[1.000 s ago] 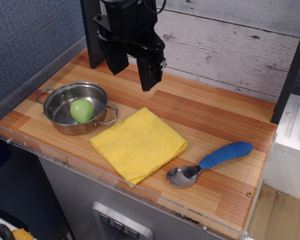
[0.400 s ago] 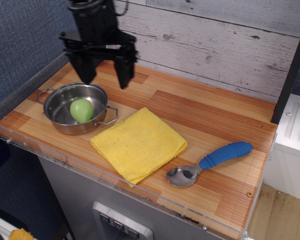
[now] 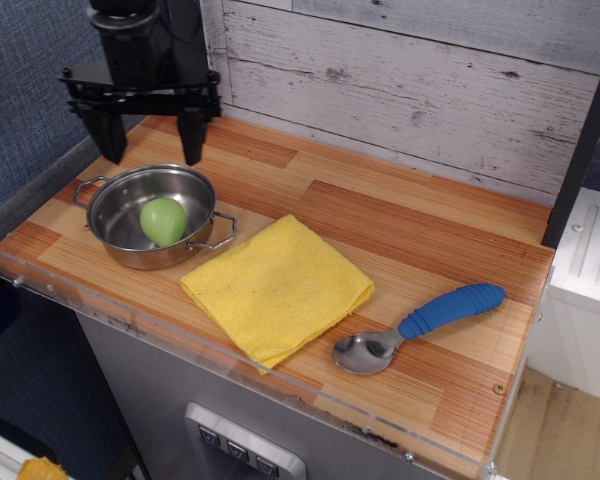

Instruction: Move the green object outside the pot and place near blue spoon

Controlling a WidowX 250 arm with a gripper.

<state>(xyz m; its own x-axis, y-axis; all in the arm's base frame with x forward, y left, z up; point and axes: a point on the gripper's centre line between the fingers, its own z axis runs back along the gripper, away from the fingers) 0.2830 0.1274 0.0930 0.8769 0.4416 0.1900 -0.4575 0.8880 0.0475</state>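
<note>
**Tool spread above the pot, green object inside**

A folded yellow cloth (image 3: 277, 288) lies on the wooden bench (image 3: 420, 230) between the pot (image 3: 152, 215) and the blue spoon (image 3: 420, 325). One corner of the cloth sits just beside the pot's handle at the 4 o'clock side, and its far corner reaches near the spoon's metal bowl. Seen from the pot, the spoon lies toward 4 o'clock, well apart, with the cloth across the straight line between them. A clear barrier runs along the bench's front edge; a plank wall stands behind.

Compared with a second ago, the tool (image 3: 147, 148) has travelled leftward from above the middle rear of the bench, and it now hangs over the pot's rim at about 12 o'clock. Pot, cloth and spoon lie as they did.

The tool's two dark fingers are spread wide, holding nothing, tips pointing down and clear of the pot.

The green object (image 3: 164, 221) rests inside the pot, on the side toward 4 o'clock, touching the inner wall there. Its long axis stands roughly upright, the narrower end toward 12 o'clock. The spoon's blue handle points toward 2 o'clock, its bowl toward 8 o'clock.
</note>
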